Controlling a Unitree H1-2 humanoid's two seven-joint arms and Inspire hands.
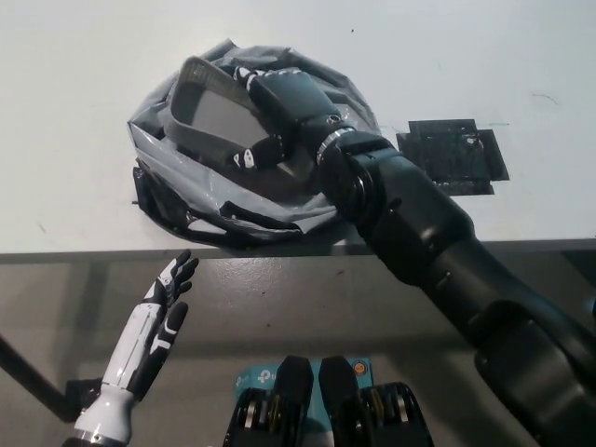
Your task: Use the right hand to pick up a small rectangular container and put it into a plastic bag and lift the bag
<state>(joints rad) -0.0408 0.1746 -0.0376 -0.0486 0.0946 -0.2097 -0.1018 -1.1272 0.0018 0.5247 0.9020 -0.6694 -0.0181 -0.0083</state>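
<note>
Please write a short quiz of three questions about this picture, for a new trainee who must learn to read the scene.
1. True or false: the right hand holds the grey container over the open plastic bag.
2. Where is the white left hand?
A. inside the bag
B. low in front of the table edge, holding nothing
C. on the black mat
3. Fill in: the black mat lies on the white table to the picture's ____ of the bag.

Key
1. True.
2. B.
3. Right.
</note>
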